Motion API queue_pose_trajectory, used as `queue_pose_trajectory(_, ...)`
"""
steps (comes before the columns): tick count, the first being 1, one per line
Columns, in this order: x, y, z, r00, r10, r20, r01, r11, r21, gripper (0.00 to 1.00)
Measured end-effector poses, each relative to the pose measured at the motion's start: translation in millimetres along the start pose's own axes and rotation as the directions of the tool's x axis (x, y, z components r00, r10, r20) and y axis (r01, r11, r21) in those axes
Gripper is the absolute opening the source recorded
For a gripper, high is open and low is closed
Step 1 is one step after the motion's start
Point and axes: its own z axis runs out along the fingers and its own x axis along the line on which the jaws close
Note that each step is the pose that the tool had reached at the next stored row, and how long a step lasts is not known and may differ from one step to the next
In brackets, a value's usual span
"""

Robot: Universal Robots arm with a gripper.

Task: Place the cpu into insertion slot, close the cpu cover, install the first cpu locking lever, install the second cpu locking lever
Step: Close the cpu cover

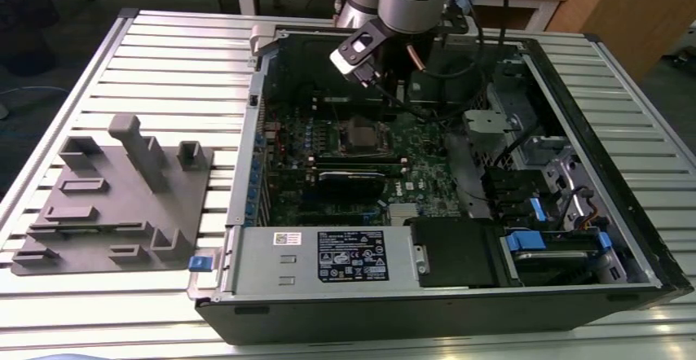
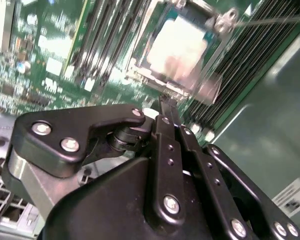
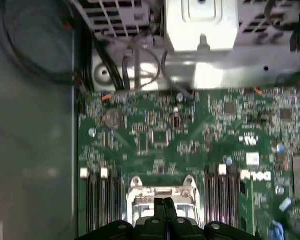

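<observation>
Working inside open PC case [image 1: 435, 319], over green motherboard [image 1: 293, 181]. Can see gripper [image 3: 163, 204] clenched in both wrist views, fingers [image 2: 165, 125] pressed flat together, nothing btwn them.

In exterior view, hangs above the insertion slot [image 1: 359, 134], offset toward the far wall of the case, apart from the board as far as can be judged.

Key relation: puts the slot straight ahead of the fingertips and near, tips aimed at the closest edge of its shiny rim. No contact visible.

Finds the cpu [image 2: 181, 44] as a pale silvery square lying flat inside the slot; looks seated, tho blurred. Shows the cpu cover [image 3: 145, 192] as a metal frame around it, prob. lowered; can't tell if fully down.

Picks out a locking lever [image 2: 275, 19] as a thin metal rod w/ hooked end at one slot corner, long axis running away from that corner and across the black memory slots [image 3: 97, 200]. Can't tell whether latched or free. Reads as cpu-placing step done, lever work not finished, judging by the lie of things.

Elsewhere: grey fixture tray [image 1: 109, 197] on slatted table [image 1: 163, 59], exterior view's left, well apart from the gripper.
</observation>
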Motion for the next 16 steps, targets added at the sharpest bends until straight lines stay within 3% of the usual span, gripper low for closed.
queue_pose_trajectory(7,-0.1,-3.4,0.1,1.0000,0.001,0.0000,-0.001,1.0000,0.0001,0.11)
queue_pose_trajectory(11,-0.1,-3.4,1.0,1.0000,0.001,0.0006,-0.001,0.9999,0.0140,0.11)
queue_pose_trajectory(14,-0.2,-3.5,1.0,1.0000,0.001,0.0009,-0.001,0.9999,0.0155,0.11)
queue_pose_trajectory(16,-0.1,-3.4,1.1,1.0000,0.001,0.0012,-0.001,0.9996,0.0275,0.11)
